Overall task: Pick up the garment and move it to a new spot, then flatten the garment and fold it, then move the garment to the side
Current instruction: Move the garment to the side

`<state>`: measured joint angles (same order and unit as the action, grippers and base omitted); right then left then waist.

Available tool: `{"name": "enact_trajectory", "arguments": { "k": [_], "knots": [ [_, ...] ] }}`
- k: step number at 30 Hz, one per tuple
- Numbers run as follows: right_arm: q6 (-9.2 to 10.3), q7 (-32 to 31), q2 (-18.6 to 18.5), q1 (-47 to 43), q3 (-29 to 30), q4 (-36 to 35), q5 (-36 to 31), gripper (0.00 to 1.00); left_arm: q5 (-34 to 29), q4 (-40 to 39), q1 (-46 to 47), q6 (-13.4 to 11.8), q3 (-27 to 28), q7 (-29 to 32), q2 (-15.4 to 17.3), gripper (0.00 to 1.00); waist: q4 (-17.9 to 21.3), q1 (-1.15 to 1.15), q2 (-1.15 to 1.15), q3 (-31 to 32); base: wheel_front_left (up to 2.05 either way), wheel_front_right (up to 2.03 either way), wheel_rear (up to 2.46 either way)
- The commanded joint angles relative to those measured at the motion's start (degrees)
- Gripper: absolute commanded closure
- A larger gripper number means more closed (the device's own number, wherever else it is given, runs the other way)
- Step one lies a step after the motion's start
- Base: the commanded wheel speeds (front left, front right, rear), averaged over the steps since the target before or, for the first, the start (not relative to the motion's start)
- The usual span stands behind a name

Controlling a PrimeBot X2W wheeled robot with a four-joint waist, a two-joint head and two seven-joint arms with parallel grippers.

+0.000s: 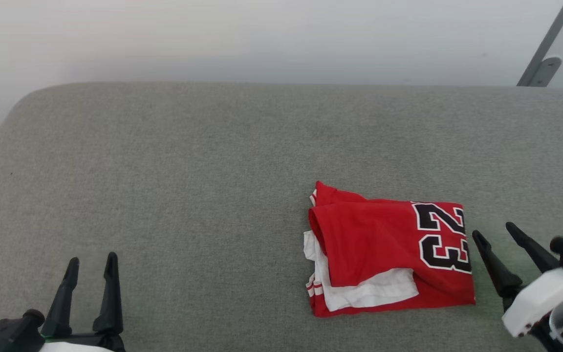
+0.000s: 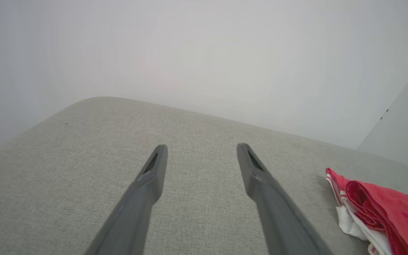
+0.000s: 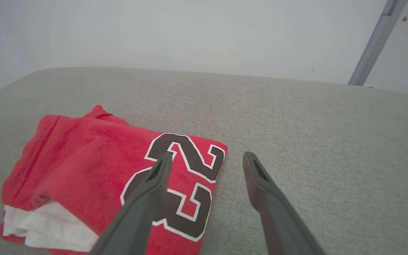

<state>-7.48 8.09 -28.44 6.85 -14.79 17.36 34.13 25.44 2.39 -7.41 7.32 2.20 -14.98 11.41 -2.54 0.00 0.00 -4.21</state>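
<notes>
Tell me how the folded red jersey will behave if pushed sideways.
The folded red jersey is soft layered cloth, so it will probably bunch rather than slide whole. Its loose white sleeve sticks out and may unfold. The grey fabric surface likely adds drag.

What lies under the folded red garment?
The garment lies on the grey cushion. White fabric of its own peeks out between the red folds. Whatever else lies beneath is covered.

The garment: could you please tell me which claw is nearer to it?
Right. The right claw is open beside the garment, at its numbered edge; the left claw is open, far to its left.
</notes>
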Motion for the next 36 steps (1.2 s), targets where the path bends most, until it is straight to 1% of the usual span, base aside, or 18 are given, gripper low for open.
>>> {"name": "enact_trajectory", "arguments": {
  "k": [1,9,15,18,21,23,25,26,27,31,36],
  "knots": [
    [0.0,-2.2,-1.2,1.7,-1.3,0.5,2.0,0.0,0.5,0.0,0.8,0.2,-0.3,-0.3,0.0,0.0,-0.7,0.0,0.0,-0.8,0.0,0.0,0.0],
    [-0.01,-17.5,-7.9,7.8,-6.9,1.7,11.3,0.0,0.9,0.4,3.0,0.2,-2.5,-0.3,0.2,0.0,-2.9,0.0,0.0,-3.8,0.0,0.0,0.0],
    [-0.01,-30.4,-10.9,11.1,-9.3,0.9,17.3,0.0,1.1,0.7,4.9,0.2,-4.0,-0.3,0.4,0.0,-4.5,0.0,0.0,-6.3,0.0,0.0,0.0],
    [-0.01,-36.2,-10.9,12.3,-9.8,0.7,19.1,0.0,1.3,0.9,5.8,0.2,-4.6,-0.3,0.3,0.0,-5.3,0.0,0.0,-7.4,0.0,0.0,0.0],
    [-0.01,-41.8,-9.8,13.4,-9.9,1.7,21.1,0.0,1.8,1.3,6.6,0.2,-5.2,-0.3,0.3,0.0,-5.8,0.0,0.0,-8.3,0.0,0.0,0.0],
    [-0.01,-46.3,-8.4,13.7,-10.3,3.4,22.4,0.0,2.2,1.6,7.1,0.2,-5.6,-0.3,0.4,0.0,-6.1,0.0,0.0,-8.9,0.0,0.0,0.0],
    [-0.02,-49.7,-7.0,14.5,-11.1,4.2,22.4,0.0,2.4,1.9,7.7,0.2,-6.0,-0.3,0.4,0.0,-6.3,0.0,0.0,-9.4,0.0,0.0,0.0],
    [-0.03,-50.6,-6.3,15.0,-11.2,4.6,22.5,0.42,2.6,2.0,8.0,0.2,-6.3,-0.3,0.3,0.0,-6.5,0.0,0.0,-9.7,0.0,0.0,0.0],
    [-0.03,-51.2,-5.6,15.5,-11.1,4.6,22.8,1.0,2.8,2.1,8.4,0.2,-6.5,-0.3,0.3,0.0,-6.6,0.0,0.0,-9.9,0.0,0.0,0.0],
    [-0.03,-51.8,-5.4,16.8,-10.1,4.0,22.1,1.0,3.2,2.4,9.5,0.2,-6.7,-0.3,0.5,0.0,-6.5,0.0,0.0,-10.4,0.0,0.0,0.0],
    [0.15,-51.5,-8.2,18.9,-6.4,1.2,20.7,1.0,3.4,1.2,11.4,0.2,-5.9,-0.3,0.5,0.0,-4.6,0.0,0.0,-12.0,0.0,0.0,0.0]
  ]
}}
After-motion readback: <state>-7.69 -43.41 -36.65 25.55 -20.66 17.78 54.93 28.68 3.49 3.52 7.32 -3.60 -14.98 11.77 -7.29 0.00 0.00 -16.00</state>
